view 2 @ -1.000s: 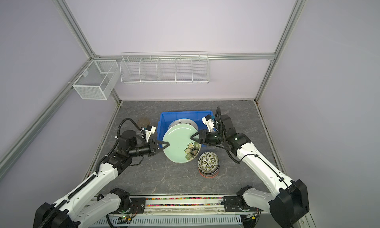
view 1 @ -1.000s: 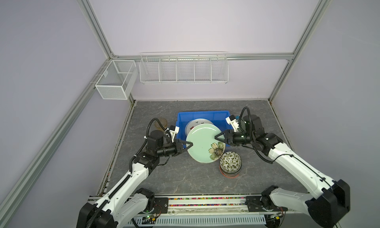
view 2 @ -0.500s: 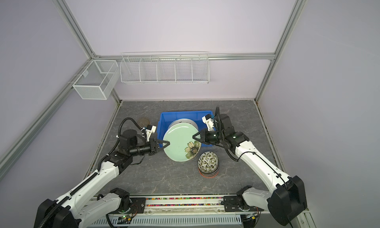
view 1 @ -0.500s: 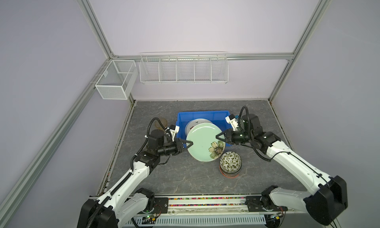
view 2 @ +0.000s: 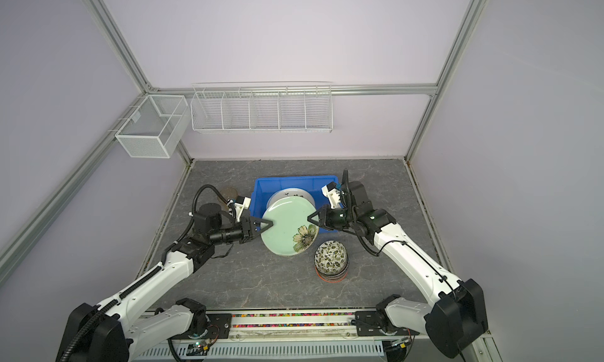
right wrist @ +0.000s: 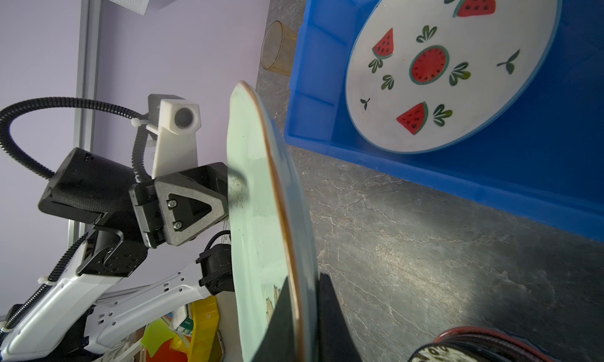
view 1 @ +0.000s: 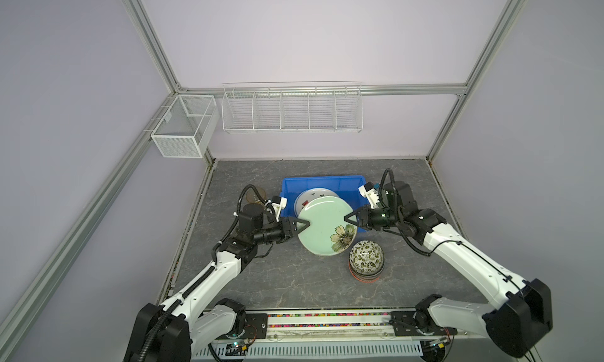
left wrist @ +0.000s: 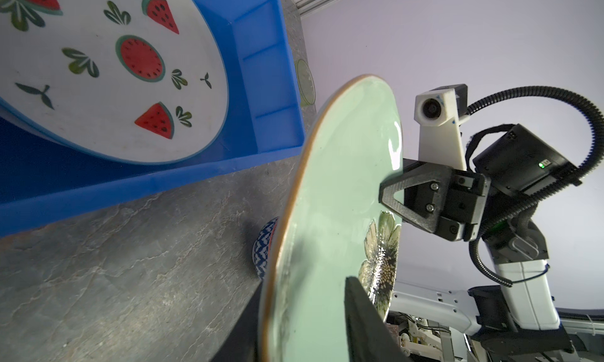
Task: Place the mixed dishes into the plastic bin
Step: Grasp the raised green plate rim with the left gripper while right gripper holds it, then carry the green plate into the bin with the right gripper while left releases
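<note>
A pale green plate with a flower (view 1: 322, 226) (view 2: 287, 226) hangs tilted above the table, just in front of the blue plastic bin (view 1: 323, 182) (view 2: 294, 180). My right gripper (view 1: 347, 219) (right wrist: 304, 277) is shut on its right rim. My left gripper (view 1: 305, 228) (left wrist: 302, 285) straddles the left rim with its jaws apart. A watermelon plate (view 1: 309, 197) (left wrist: 114, 66) (right wrist: 441, 66) lies in the bin. A stack of patterned bowls (view 1: 366, 255) (view 2: 330, 255) stands in front of the plate on the right. An amber cup (view 1: 255, 195) (right wrist: 277, 50) stands left of the bin, a green cup (left wrist: 305, 82) at its right end.
A long white wire basket (view 1: 291, 108) and a small mesh basket (view 1: 183, 128) hang on the back wall and left corner, well above the table. Both arms meet in the middle over the grey table (view 1: 261, 278).
The right gripper has closed on the green plate's right rim. The left gripper's jaws have parted around the left rim. The plate has barely moved.
</note>
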`<state>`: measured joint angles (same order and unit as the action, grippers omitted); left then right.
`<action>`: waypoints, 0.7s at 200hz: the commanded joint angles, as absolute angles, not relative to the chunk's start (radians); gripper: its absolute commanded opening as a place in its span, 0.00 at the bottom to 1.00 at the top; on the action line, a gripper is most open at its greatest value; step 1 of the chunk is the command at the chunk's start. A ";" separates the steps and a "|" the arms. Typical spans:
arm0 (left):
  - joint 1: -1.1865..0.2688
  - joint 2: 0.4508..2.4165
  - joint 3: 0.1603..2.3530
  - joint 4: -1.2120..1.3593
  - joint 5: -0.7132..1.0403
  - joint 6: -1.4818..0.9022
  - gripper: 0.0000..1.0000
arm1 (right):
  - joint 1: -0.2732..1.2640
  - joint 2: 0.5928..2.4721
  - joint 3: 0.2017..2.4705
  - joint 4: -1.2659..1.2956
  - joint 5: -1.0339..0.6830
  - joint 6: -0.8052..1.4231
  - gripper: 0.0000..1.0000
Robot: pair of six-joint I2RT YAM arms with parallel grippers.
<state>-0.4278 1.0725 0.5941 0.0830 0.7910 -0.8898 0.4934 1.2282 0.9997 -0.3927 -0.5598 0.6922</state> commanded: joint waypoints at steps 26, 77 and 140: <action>-0.431 1.082 0.634 0.145 0.794 -0.865 0.50 | 0.484 1.204 1.021 -0.365 -0.579 0.701 0.07; -0.432 1.081 0.653 0.074 0.771 -0.812 0.87 | 0.482 1.230 1.036 -0.347 -0.587 0.701 0.07; -0.427 1.027 0.803 -0.229 0.641 -0.610 0.99 | 0.477 1.286 1.119 -0.370 -0.566 0.691 0.07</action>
<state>-0.4274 1.0725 0.7212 -0.0856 0.7204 -0.7330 0.4839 1.2858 1.0351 -0.4194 -0.5438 0.6914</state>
